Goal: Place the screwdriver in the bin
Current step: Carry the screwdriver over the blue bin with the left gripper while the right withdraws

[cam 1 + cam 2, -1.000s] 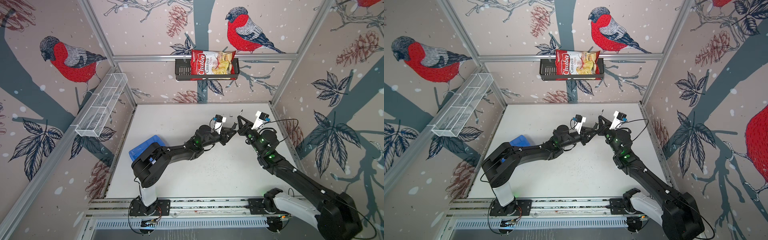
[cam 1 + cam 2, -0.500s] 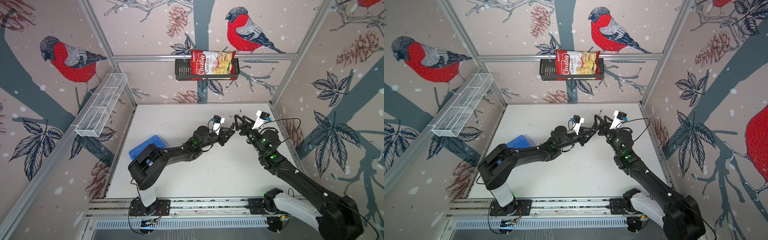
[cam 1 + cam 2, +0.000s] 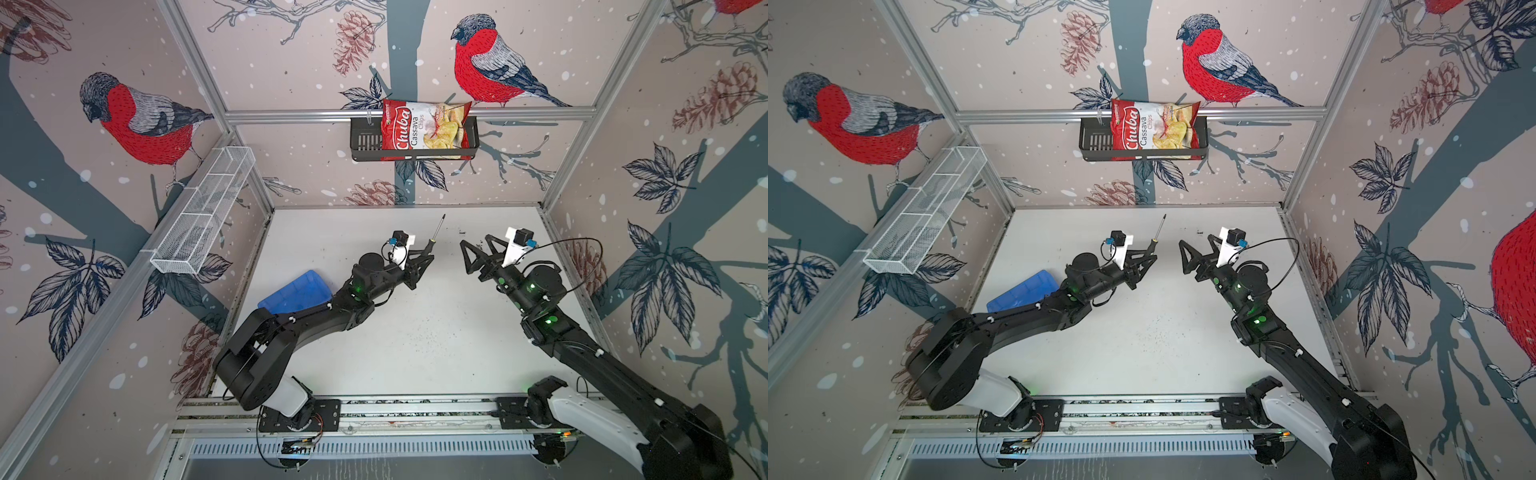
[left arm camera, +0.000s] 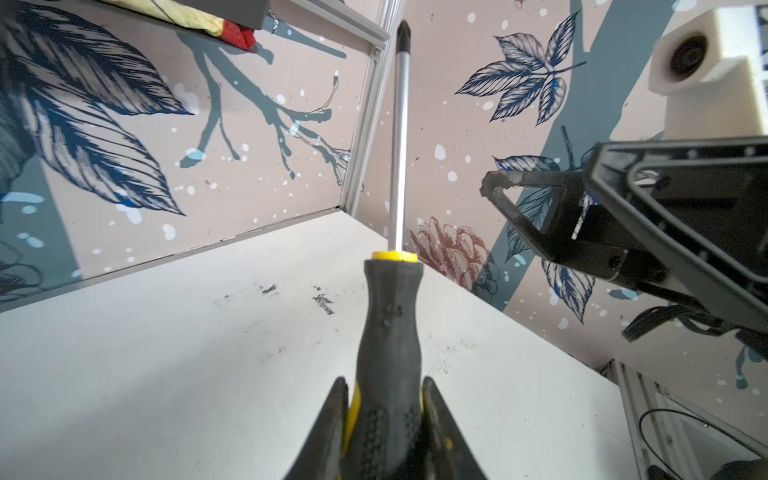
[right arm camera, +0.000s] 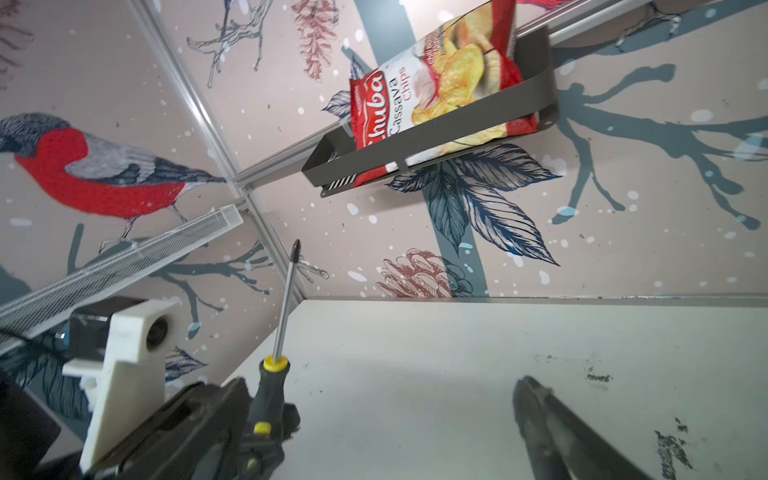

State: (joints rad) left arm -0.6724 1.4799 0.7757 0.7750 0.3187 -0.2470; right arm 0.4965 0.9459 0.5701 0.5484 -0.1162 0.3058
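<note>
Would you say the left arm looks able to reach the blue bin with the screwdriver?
Probably yes: its jaws grip the screwdriver, and the bin lies close beside that arm, with nothing blocking the way.

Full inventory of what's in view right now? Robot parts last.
screwdriver: 1, black handle, yellow cap, silver shaft; held off the table in the left claw
bin: 1, blue; table's left side, partly hidden by the left arm
wire-mesh basket: 1, white; on the left wall
slotted basket: 1, black; on the back wall
chips bag: 1, red and white; in the slotted basket
table: 1, white; cell floor
arms: 2, black with white bases; left arm and right arm at the table's front edge
left claw: 1, black; shut on the screwdriver handle
right claw: 1, black; open, holding nothing
</note>
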